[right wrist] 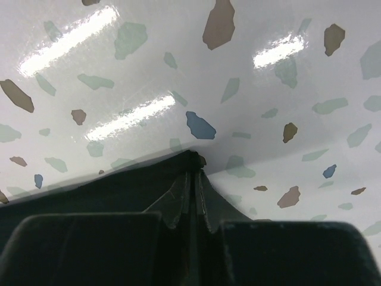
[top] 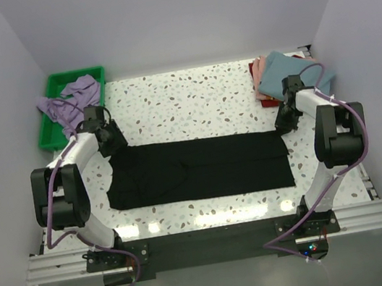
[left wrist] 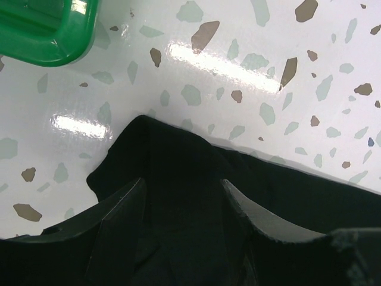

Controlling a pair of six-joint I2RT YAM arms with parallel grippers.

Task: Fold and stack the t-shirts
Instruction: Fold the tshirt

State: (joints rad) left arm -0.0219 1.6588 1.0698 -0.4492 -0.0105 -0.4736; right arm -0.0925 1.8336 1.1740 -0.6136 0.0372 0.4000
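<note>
Black cloth t-shirt, part-folded into long band, spans between both: right end effector clenched on corner, left end effector released over opposite corner. Lavender cloth t-shirt crumpled beyond left, likely unfolded; teal-blue cloth t-shirt stacked beyond right.
</note>
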